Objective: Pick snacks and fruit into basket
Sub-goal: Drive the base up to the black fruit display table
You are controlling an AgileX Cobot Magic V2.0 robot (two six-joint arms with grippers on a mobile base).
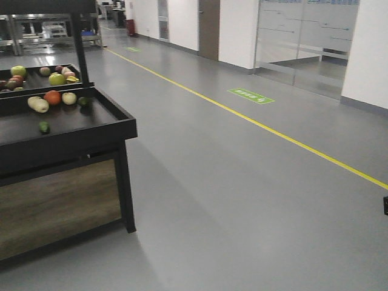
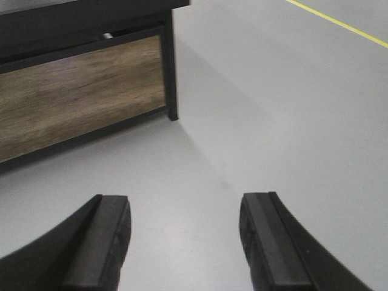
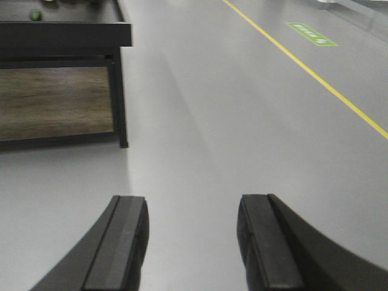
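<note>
Fruit lies on a black two-tier display stand (image 1: 115, 121) at the left: an orange (image 1: 53, 97), pale fruits (image 1: 39, 104), a green lime (image 1: 44, 127), and apples on the upper tier (image 1: 18, 71). The lime also shows in the right wrist view (image 3: 36, 14). No snacks and no basket are in view. My left gripper (image 2: 185, 209) is open and empty above the grey floor, right of the stand's wooden lower panel (image 2: 73, 97). My right gripper (image 3: 191, 212) is open and empty above the floor, the stand (image 3: 66, 33) ahead to its left.
Grey floor stretches ahead with a yellow line (image 1: 260, 124) and a green floor sign (image 1: 250, 96). White walls, a door and glass panels (image 1: 303, 42) stand at the right. The stand's black leg (image 1: 125, 194) reaches the floor.
</note>
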